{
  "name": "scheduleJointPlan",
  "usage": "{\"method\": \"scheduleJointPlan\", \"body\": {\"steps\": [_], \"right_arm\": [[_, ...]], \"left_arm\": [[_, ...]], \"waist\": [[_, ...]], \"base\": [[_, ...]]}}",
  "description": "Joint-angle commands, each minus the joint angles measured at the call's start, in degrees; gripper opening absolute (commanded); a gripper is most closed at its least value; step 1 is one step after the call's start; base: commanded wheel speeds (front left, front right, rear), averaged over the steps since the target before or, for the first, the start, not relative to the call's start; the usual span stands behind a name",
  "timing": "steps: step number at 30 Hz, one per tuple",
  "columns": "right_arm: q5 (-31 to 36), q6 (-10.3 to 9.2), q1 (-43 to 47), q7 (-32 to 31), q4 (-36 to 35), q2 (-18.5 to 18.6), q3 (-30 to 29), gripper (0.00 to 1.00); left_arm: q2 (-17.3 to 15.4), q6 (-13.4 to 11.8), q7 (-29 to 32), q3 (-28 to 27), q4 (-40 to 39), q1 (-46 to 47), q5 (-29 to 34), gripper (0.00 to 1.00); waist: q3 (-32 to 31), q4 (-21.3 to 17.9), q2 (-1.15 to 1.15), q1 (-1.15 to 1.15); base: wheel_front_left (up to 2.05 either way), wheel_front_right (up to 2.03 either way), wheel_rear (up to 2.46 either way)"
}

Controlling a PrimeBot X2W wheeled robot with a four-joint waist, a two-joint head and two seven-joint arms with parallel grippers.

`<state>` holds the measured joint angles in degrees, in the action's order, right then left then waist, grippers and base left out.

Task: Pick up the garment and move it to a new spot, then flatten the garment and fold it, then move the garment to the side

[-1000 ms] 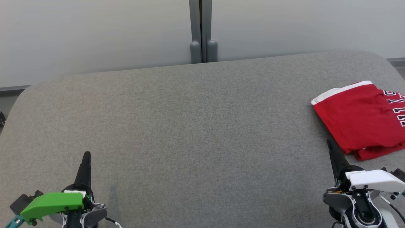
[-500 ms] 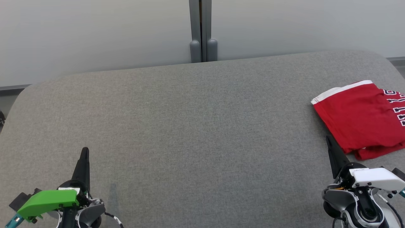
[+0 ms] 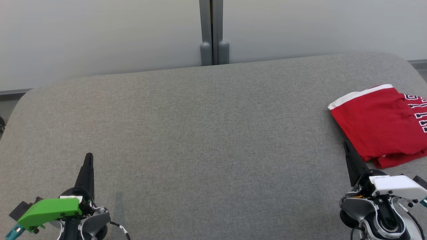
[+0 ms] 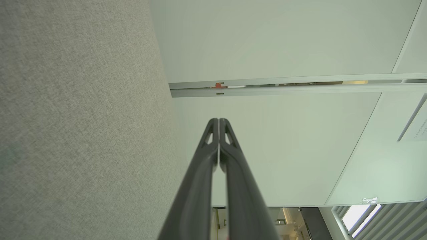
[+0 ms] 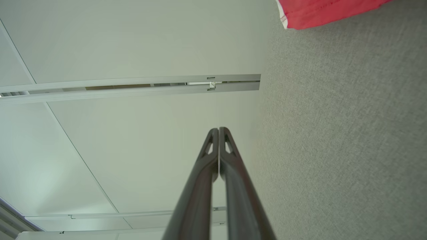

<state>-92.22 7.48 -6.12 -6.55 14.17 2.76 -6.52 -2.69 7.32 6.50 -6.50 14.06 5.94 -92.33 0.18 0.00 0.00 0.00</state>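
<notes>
The left end effector (image 3: pixel 88 159) sits low on the left of the head view with its two dark fingers pressed together into one point, holding nothing. The left wrist view shows this end effector (image 4: pixel 219 120) with its tips meeting and no gap between them. A green cover (image 3: pixel 50 210) sits on its wrist. It hangs over the near left part of the grey fabric surface (image 3: pixel 213 133), well apart from the garment.

The right end effector (image 3: pixel 346 144) is at the lower right, also closed and empty, with a white cover (image 3: pixel 397 187) on its wrist. In the right wrist view its fingertips (image 5: pixel 219 129) touch each other. Its tip lies just beside the near left edge of the garment (image 3: pixel 377 123); the head view does not show whether it touches the cloth.

The garment is red and folded, lying flat on the right side of the surface. It has a white band along its far left edge and white-and-dark lettering where the picture cuts it off. A corner of the garment (image 5: pixel 320 13) shows at the top of the right wrist view, apart from the fingers.

Beyond the far edge of the surface stand pale wall panels (image 3: pixel 100 36), joined by a grey post (image 3: pixel 212 33).
</notes>
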Motion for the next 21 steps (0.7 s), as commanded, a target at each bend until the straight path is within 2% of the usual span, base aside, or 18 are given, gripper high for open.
{"method": "scheduleJointPlan", "body": {"steps": [1, 21], "right_arm": [[-0.4, 0.02, -0.3, -0.2, -0.2, 0.2, -0.1, 0.00], [-0.4, 0.02, -0.3, -0.2, -0.2, 0.2, -0.1, 0.00]], "left_arm": [[-0.4, 0.3, 0.2, -0.2, 0.1, 0.7, -0.2, 0.00], [-0.4, 0.3, 0.2, -0.1, 0.0, 0.7, -0.2, 0.00]], "waist": [[0.0, 0.0, 0.00, 0.00], [0.0, 0.0, 0.00, 0.00]], "base": [[0.00, 0.00, 0.00], [0.00, 0.00, 0.00]]}}
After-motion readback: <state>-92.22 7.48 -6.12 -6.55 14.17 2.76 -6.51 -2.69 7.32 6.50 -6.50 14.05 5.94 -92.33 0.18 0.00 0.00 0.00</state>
